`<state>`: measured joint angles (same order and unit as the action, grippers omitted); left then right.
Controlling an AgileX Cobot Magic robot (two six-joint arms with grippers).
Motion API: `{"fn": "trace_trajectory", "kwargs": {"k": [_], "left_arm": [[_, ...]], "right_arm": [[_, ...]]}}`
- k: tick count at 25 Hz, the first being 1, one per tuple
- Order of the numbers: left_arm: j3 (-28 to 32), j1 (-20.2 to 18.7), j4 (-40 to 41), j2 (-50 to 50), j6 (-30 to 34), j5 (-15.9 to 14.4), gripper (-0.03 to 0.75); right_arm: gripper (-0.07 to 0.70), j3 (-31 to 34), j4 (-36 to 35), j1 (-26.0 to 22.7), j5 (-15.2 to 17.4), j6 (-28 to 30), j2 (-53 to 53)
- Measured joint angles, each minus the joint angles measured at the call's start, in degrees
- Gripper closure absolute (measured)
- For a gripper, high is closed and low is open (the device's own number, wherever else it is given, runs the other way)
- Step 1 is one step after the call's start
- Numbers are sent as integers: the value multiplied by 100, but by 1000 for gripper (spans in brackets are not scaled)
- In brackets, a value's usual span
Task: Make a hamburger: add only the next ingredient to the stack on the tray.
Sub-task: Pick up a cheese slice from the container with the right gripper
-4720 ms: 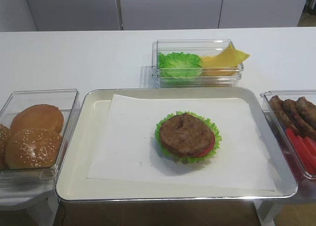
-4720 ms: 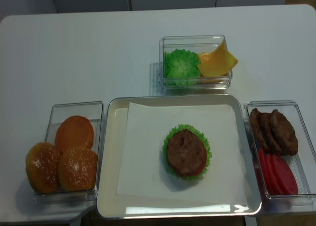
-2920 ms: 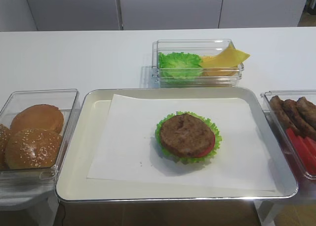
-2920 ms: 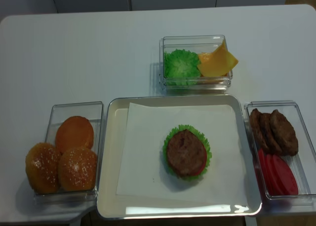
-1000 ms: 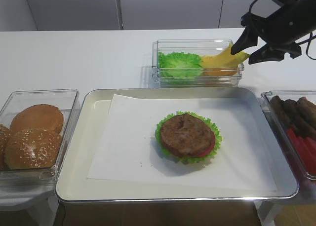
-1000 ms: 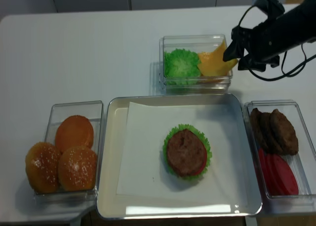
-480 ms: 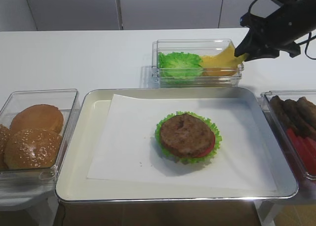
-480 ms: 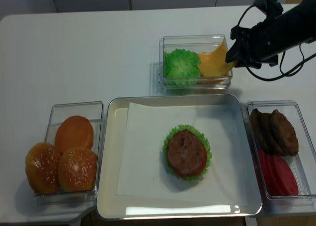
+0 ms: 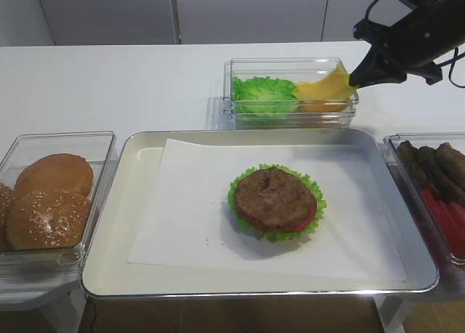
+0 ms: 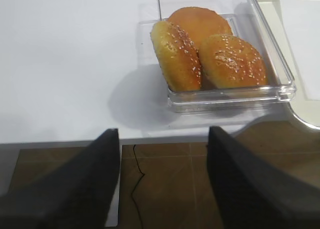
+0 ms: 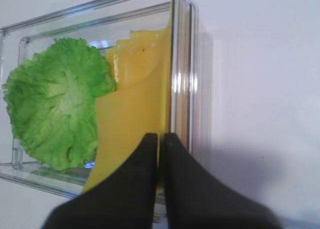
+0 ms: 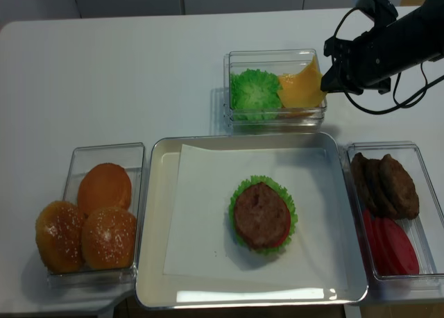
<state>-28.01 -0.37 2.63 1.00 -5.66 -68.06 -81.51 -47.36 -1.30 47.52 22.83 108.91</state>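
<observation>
A yellow cheese slice (image 9: 323, 89) (image 12: 300, 89) leans in the clear bin at the back, its corner sticking over the bin's right wall. My right gripper (image 9: 354, 78) (image 12: 323, 84) (image 11: 161, 136) is shut on that corner of the cheese (image 11: 135, 99). The stack (image 9: 275, 199) (image 12: 261, 214), a brown patty over tomato and lettuce, sits on white paper in the metal tray (image 9: 123, 238) (image 12: 154, 221). In the left wrist view my left gripper (image 10: 164, 131) hangs open and empty over the floor, just off the table's front edge.
Green lettuce (image 9: 263, 94) (image 11: 55, 99) shares the bin with the cheese. A clear bin of sesame buns (image 9: 51, 198) (image 10: 210, 59) stands left of the tray. Loose patties and tomato slices fill a bin (image 9: 436, 180) on the right.
The right gripper's jaws have closed onto the cheese slice's overhanging corner, pinching it at the bin's right wall. Nothing else has moved.
</observation>
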Motion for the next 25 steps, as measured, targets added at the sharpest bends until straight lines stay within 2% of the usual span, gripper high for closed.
{"fn": "trace_trajectory", "kwargs": {"k": [13, 25], "left_arm": [[0, 0, 0, 0, 0, 0, 304], [0, 0, 0, 0, 0, 0, 304]], "right_arm": [[605, 0, 0, 0, 112, 147, -457], [605, 0, 245, 0, 881, 104, -1515]]}}
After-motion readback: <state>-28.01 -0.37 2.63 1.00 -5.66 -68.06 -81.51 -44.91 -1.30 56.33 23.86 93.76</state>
